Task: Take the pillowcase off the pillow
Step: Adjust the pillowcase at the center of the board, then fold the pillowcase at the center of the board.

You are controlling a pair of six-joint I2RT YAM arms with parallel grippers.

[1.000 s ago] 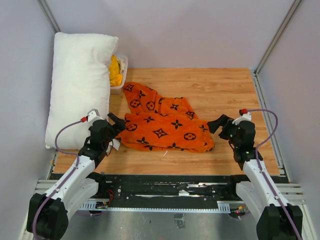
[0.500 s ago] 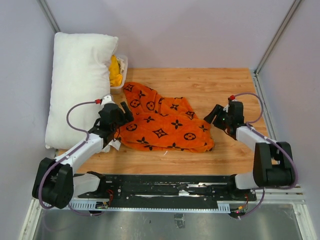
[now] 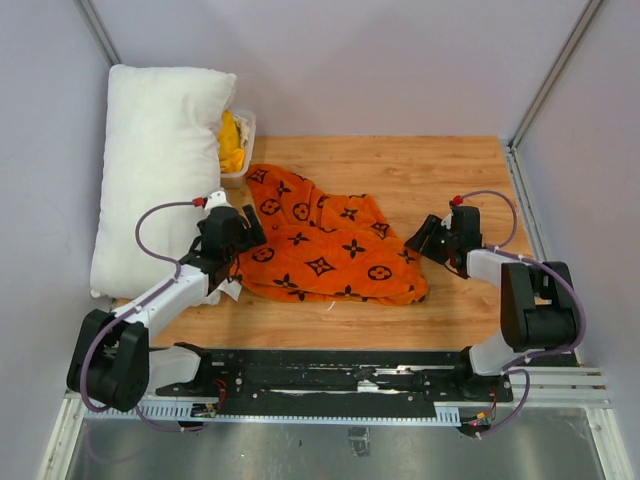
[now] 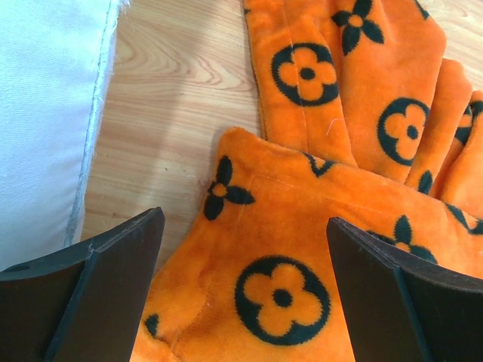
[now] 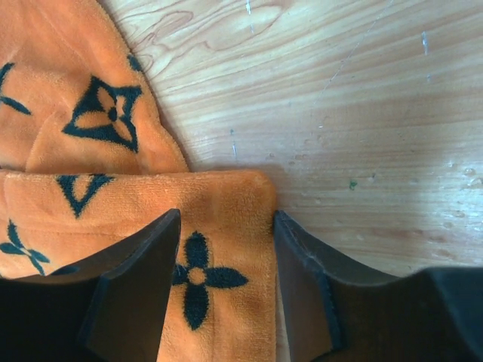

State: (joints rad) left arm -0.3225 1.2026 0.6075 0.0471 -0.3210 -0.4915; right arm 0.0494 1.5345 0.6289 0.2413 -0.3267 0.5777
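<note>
A: Pale wood tabletop, grey walls. Where's the pillowcase?

B: Crumpled mid-table, long axis left to right, already off the pillow, which lies along the left wall.

A: The arms?

B: One at each end. Left gripper gapes over its left edge. Right gripper has its fingers parted, straddling the right corner. Neither clamps cloth.

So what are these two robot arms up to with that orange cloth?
They're working on a pillowcase already off its pillow. The orange pillowcase lies crumpled on the table, fully off the white pillow at the left. The left claw and right claw are open at opposite ends of the cloth, gripping nothing.
</note>
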